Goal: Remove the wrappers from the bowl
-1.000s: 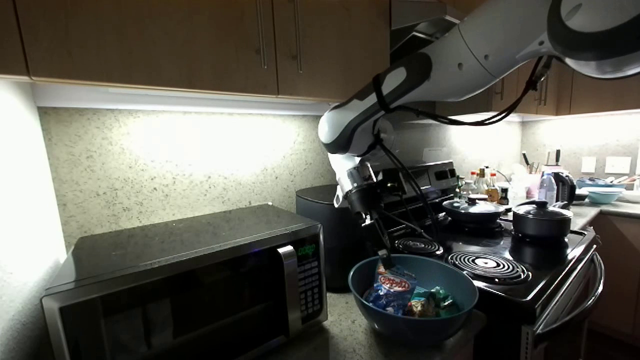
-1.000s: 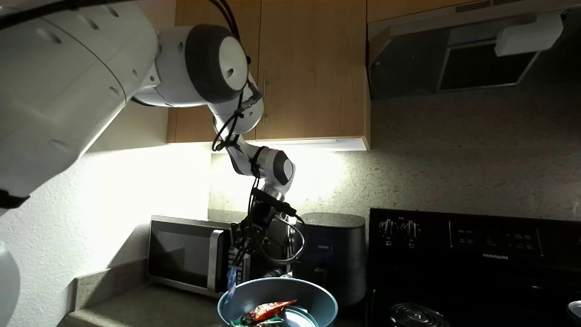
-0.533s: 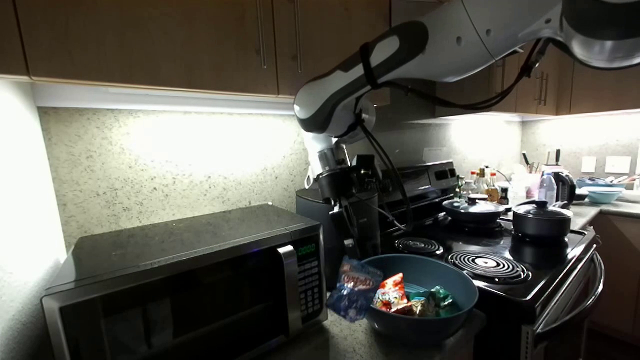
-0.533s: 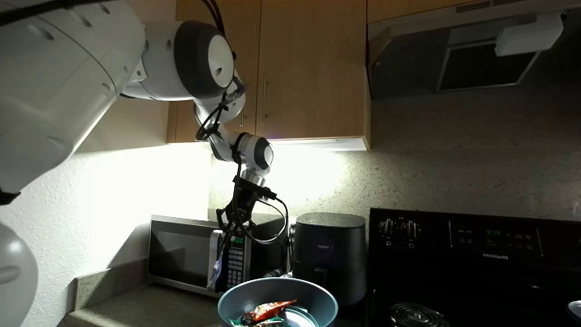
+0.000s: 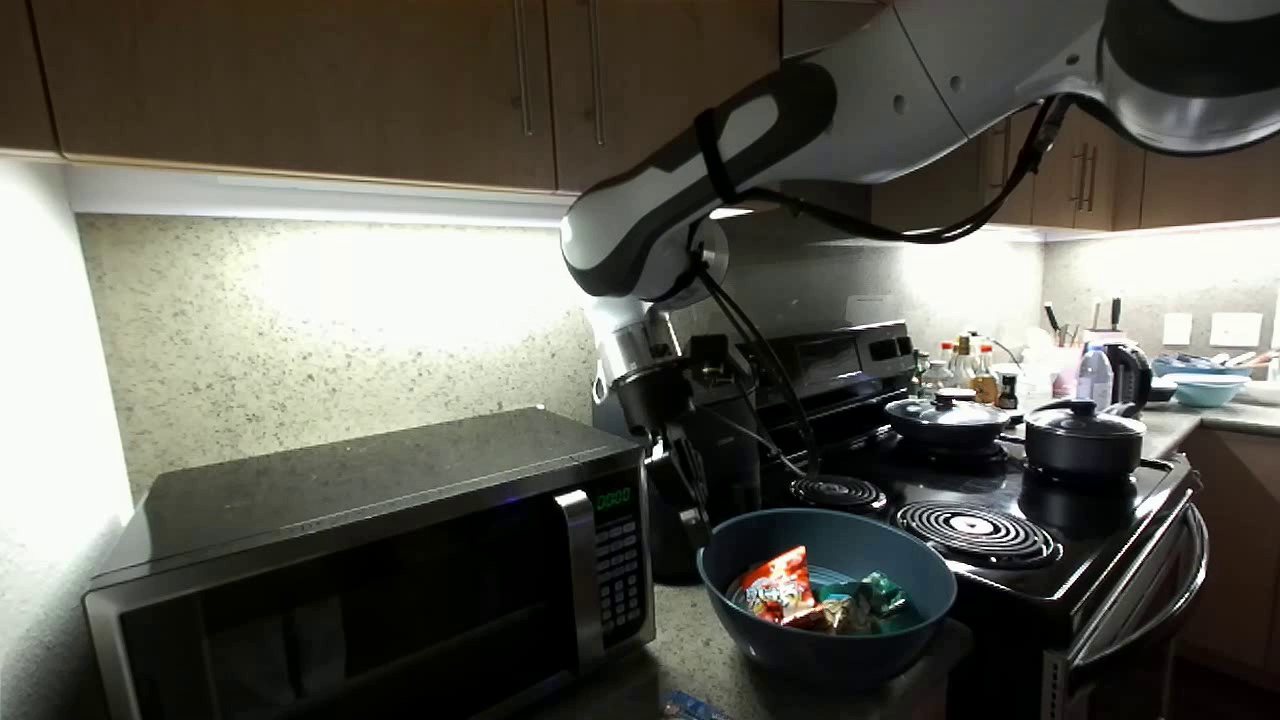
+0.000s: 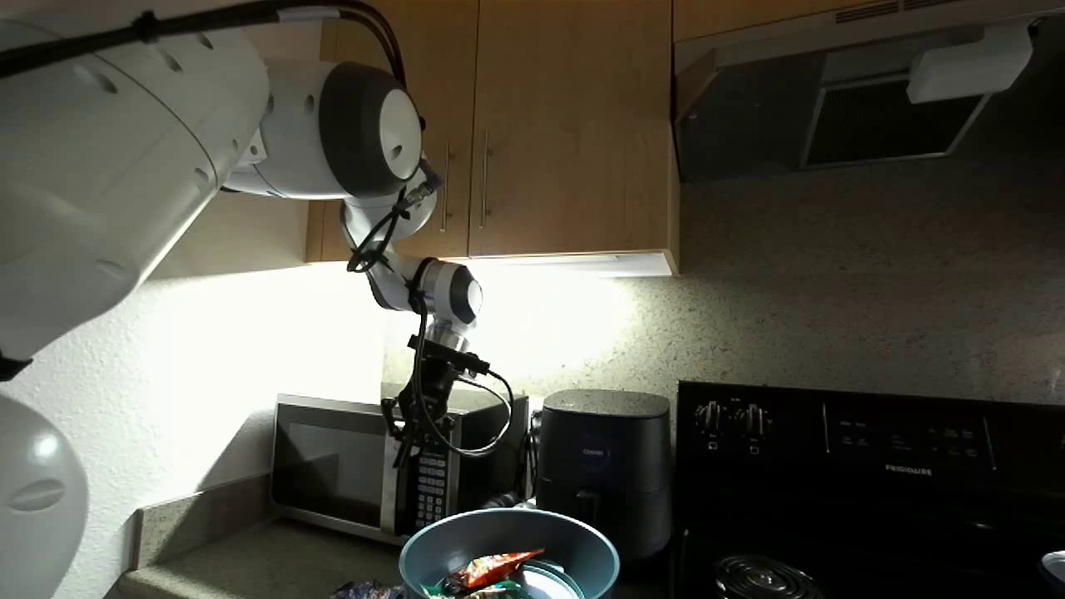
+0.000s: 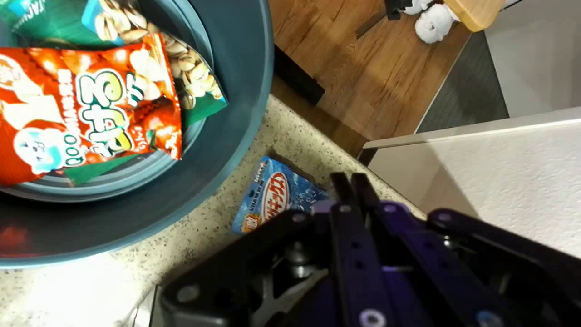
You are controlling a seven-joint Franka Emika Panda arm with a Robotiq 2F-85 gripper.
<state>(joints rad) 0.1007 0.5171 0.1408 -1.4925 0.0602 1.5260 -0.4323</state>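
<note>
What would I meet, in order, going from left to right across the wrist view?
Orange-red wrapper in the bowl, blue wrapper on the counter, tips of the shut gripper, pale textured wall. The pistachio-print wrapper lies partly under the orange-red one, so I leave it out.

Recognisable as a kitchen by the black coil-burner stove (image 5: 978, 533), boxy silver-and-black microwave (image 5: 370, 575) and flat-fronted brown wooden cupboards (image 5: 300, 95).
</note>
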